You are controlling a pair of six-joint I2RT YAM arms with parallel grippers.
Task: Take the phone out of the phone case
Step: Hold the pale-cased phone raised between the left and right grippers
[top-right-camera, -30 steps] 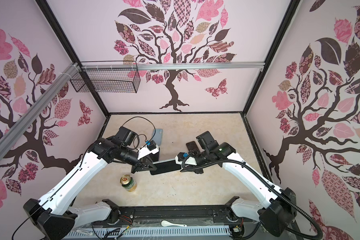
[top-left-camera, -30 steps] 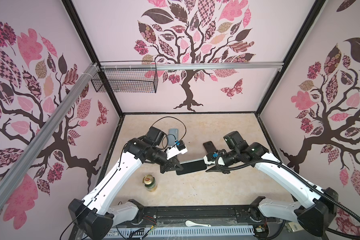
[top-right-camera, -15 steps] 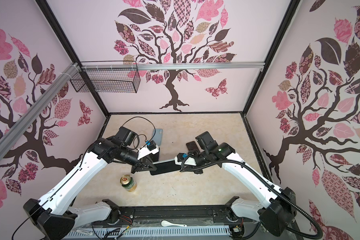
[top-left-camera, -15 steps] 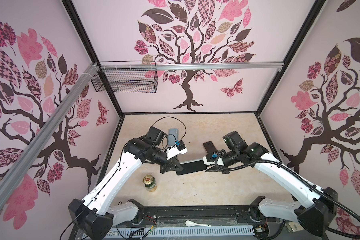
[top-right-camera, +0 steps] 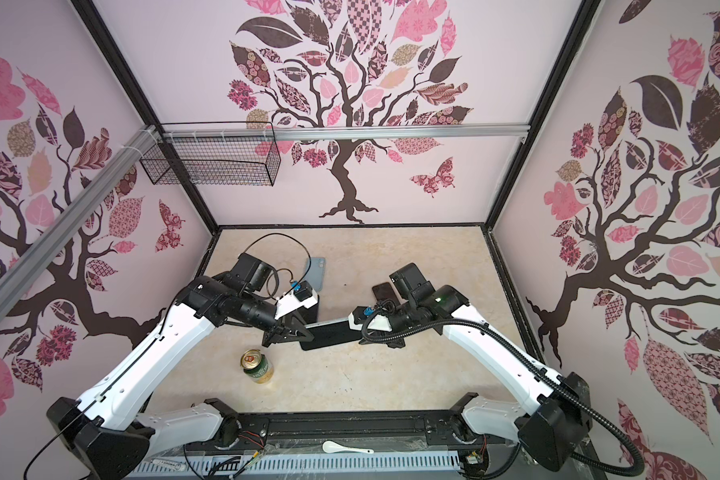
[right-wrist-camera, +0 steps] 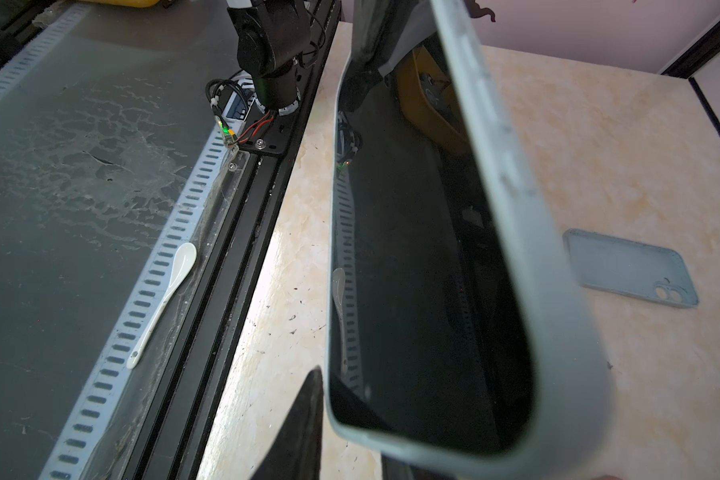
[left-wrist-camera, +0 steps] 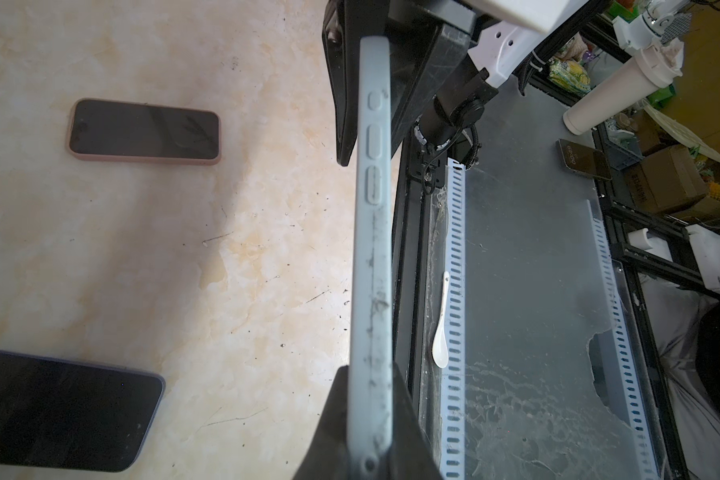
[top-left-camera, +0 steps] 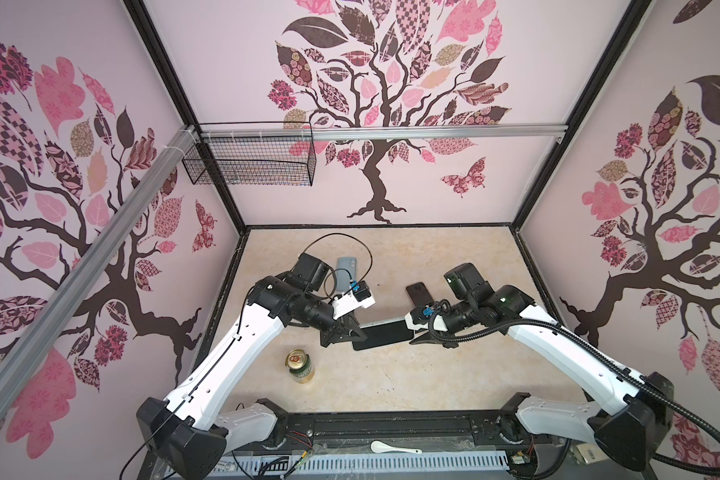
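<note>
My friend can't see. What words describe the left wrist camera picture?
A blue-grey phone case, seen edge-on, is pinched by the left gripper near the camera and the right gripper at its far end. On the table lie a phone in a pink case and a darker phone; a white spoon lies beyond it.

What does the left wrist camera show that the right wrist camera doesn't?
Only the left wrist: a pink-cased phone and a dark phone lying flat. Only the right wrist: the screen of the held phone, and a grey-blue case lying open side up. Both: the held phone in its pale case, the marbled table and a white spoon beyond its edge.
</note>
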